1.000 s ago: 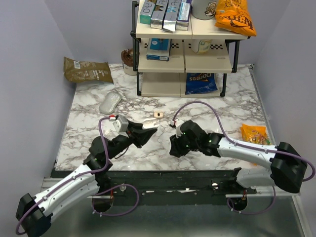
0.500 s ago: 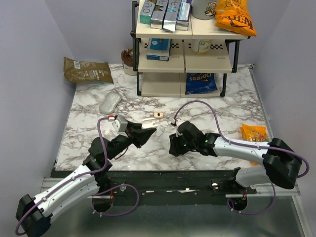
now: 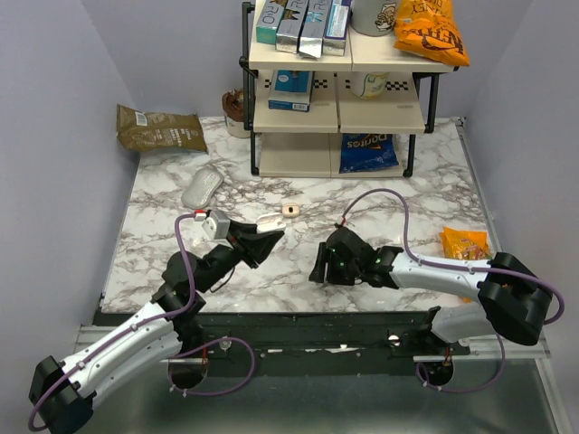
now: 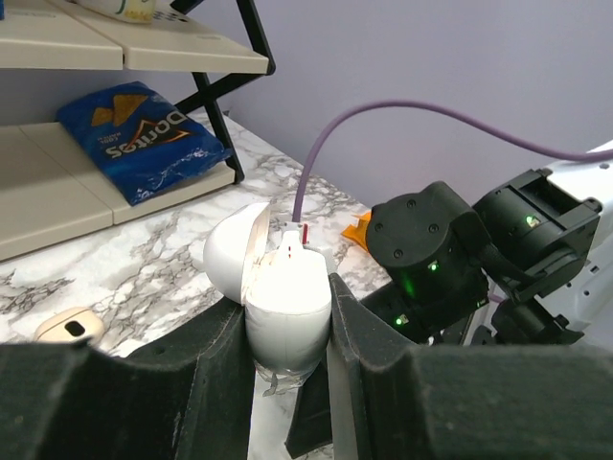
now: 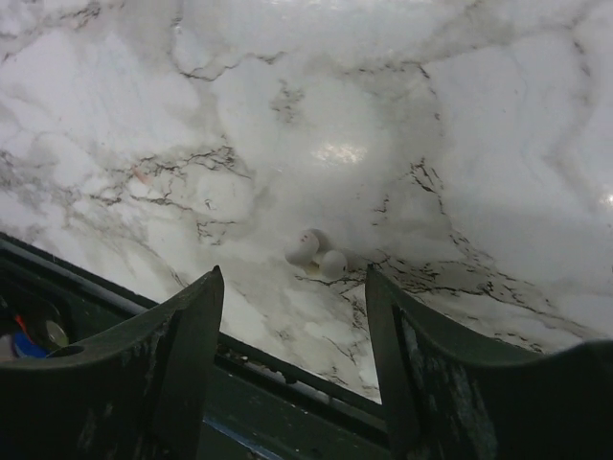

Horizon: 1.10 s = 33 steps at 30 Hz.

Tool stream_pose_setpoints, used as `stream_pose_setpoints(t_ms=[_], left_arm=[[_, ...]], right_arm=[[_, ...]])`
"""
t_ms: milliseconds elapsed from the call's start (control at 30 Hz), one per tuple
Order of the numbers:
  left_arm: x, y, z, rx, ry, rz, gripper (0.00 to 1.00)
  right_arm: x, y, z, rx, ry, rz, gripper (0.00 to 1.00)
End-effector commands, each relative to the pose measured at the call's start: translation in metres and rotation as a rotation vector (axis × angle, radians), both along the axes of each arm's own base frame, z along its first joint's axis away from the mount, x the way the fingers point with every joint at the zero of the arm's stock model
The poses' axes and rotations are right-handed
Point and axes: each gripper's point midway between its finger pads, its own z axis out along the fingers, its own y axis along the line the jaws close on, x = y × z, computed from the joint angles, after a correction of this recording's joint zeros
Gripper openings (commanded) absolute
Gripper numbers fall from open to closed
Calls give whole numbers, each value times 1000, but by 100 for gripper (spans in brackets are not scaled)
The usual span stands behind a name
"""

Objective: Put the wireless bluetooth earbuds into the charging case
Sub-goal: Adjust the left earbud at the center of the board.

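My left gripper point(image 3: 263, 230) is shut on the white charging case point(image 4: 283, 309), held off the marble with its lid point(image 4: 233, 253) tipped open; the case point(image 3: 270, 220) also shows from above. One beige object point(image 3: 289, 210) with a dark centre lies on the marble just beyond it, also at the left wrist view's left edge point(image 4: 71, 326). A small, pale, two-lobed earbud point(image 5: 317, 253) lies on the marble near the table's front edge. My right gripper point(image 5: 292, 273) hovers over it, open, nothing between its fingers. From above, the right gripper point(image 3: 318, 269) hides that earbud.
A grey item in clear wrap lies at the back left and a brown bag point(image 3: 159, 128) in the far left corner. The shelf rack point(image 3: 336, 90) with a Doritos bag point(image 3: 368, 151) stands behind. An orange snack bag point(image 3: 465, 244) lies right. The dark front rail point(image 5: 287, 402) runs just below the right gripper.
My right gripper has opened wider and sunk a little toward the table's front edge. The left gripper has held the case almost still.
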Motion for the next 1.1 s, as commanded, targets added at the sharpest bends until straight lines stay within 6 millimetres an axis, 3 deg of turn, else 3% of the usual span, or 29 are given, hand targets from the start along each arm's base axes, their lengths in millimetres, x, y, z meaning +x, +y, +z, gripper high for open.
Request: stream_pose_setpoints(t_ms=[0, 400, 767, 1067], left_arm=[[5, 8, -2, -40, 37, 54, 0], [13, 25, -8, -36, 87, 154, 0], [15, 27, -11, -20, 104, 178, 0], [13, 26, -13, -10, 110, 175, 0]], right_arm=[[-1, -15, -21, -23, 99, -225, 69], [-1, 3, -38, -120, 140, -238, 67], [-18, -22, -53, -243, 163, -215, 56], [-21, -22, -54, -319, 160, -77, 43]])
